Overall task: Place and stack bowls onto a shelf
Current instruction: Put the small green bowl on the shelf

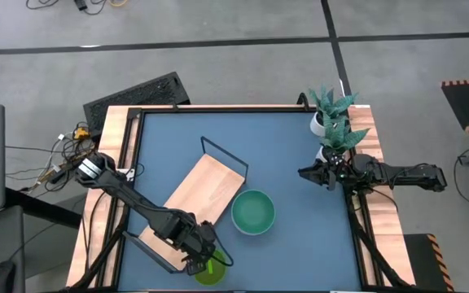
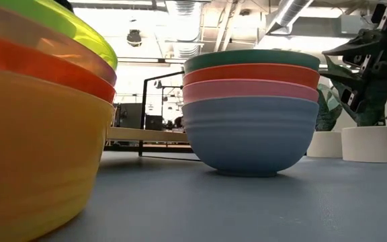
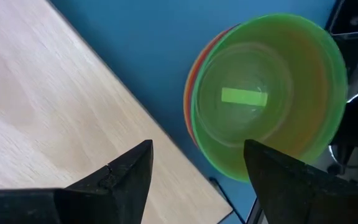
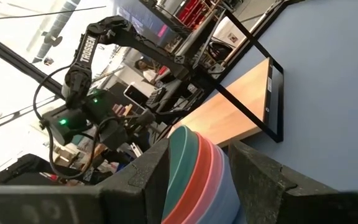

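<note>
Two stacks of bowls stand on the blue table. A lime bowl (image 1: 211, 270) (image 3: 266, 93) tops the stack of pink, red and yellow bowls (image 2: 32, 134) at the near edge. A teal bowl (image 1: 253, 212) tops the red, pink and pale blue ones (image 2: 250, 111) (image 4: 197, 177) at mid-table. The light-wood shelf (image 1: 204, 192) (image 3: 48, 118) stands slantwise on its black wire frame beside both stacks. My left gripper (image 1: 197, 254) (image 3: 197, 149) hovers open above the gap between the shelf's near end and the lime bowl. My right gripper (image 1: 306, 172) (image 4: 197, 148) waits open near the right edge, pointing at the teal stack.
Two white pots with green plants (image 1: 332, 122) (image 2: 368, 143) stand at the far right corner, just behind my right arm. A large black perforated panel lies beyond the table's far left edge. Bare blue tabletop (image 1: 283, 146) shows between the shelf and the plants.
</note>
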{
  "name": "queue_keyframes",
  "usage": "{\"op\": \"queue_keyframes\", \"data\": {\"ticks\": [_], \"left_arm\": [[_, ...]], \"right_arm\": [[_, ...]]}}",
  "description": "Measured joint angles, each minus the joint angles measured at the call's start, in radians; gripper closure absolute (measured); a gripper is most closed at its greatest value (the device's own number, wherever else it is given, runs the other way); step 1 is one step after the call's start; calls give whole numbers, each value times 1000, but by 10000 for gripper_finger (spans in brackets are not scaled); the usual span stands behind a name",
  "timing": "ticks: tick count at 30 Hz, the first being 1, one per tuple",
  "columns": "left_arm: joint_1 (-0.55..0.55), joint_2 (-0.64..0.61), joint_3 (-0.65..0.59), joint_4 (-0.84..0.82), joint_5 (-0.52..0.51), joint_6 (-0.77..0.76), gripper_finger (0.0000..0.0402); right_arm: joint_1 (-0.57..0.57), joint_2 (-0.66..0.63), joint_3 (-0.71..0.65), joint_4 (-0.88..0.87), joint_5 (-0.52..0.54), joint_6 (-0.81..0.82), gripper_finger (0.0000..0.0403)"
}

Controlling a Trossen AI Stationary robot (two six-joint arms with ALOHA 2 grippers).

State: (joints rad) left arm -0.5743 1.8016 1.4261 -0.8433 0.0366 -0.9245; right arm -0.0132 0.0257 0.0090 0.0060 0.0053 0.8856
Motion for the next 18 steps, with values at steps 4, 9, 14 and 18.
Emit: {"op": "queue_keyframes", "data": {"ticks": [4,9,14,18], "left_arm": [[-3,6,0,9,-8,-5,167],[-8,41,0,68,18,-12,167],[-10,66,-1,79,37,-13,167],[-10,65,-1,68,31,-8,168]], "right_arm": [[0,0,0,0,-2,-1,214],[0,0,0,0,-4,-3,214],[0,0,0,0,-7,-3,214],[0,0,0,0,-7,-3,214]]}}
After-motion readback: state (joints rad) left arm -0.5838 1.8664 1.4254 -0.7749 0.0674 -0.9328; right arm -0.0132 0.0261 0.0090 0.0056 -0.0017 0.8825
